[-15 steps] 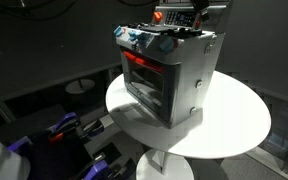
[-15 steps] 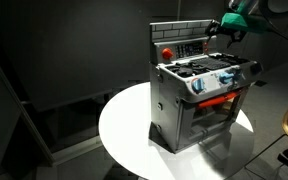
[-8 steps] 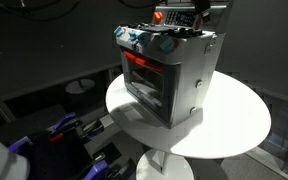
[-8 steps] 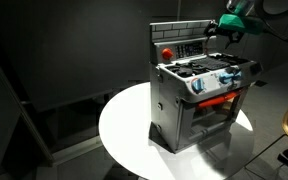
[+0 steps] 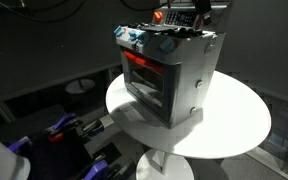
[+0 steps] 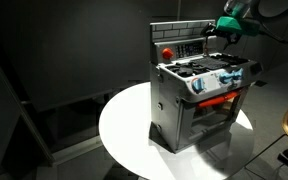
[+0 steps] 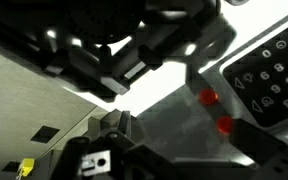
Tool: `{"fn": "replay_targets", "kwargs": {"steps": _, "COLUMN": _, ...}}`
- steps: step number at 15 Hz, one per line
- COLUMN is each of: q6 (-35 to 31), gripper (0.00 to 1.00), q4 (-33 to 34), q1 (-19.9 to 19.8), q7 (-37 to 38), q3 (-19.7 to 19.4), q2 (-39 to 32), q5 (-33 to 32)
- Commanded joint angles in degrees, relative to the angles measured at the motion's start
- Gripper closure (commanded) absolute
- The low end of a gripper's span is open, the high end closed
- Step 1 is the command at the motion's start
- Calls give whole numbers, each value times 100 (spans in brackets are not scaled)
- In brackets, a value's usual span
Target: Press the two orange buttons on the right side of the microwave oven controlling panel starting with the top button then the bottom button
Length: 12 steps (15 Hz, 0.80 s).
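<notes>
The microwave oven (image 6: 199,100) stands on the round white table (image 6: 124,130); in both exterior views its door faces outward and its upright control panel (image 6: 179,48) rises at the back of its top. The arm (image 6: 274,8) comes in from above and beside the oven, bent down so that the gripper (image 6: 216,30) points at the panel's right end, close to its face; contact cannot be made out. In an exterior view the gripper (image 5: 189,14) hangs just over the oven's top rear edge. The wrist view shows one orange button (image 7: 210,97) and a second orange button (image 7: 225,125) beside a dark keypad (image 7: 269,78). Whether the fingers are apart or together I cannot tell.
</notes>
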State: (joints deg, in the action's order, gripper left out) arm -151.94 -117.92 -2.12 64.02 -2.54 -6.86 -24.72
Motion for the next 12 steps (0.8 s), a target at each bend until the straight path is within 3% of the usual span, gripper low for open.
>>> {"fn": "replay_targets", "kwargs": {"steps": 1, "q6": 76, "gripper": 0, "q4": 221, "q1": 101, "q7": -100, "q3": -167, "q2": -157, "q5": 110}}
{"fn": "replay_targets", "kwargs": {"steps": 12, "q6": 673, "gripper": 0, "q4": -39, "q1": 98, "q7": -377, "q3": -138, "q2": 376, "q5": 296}}
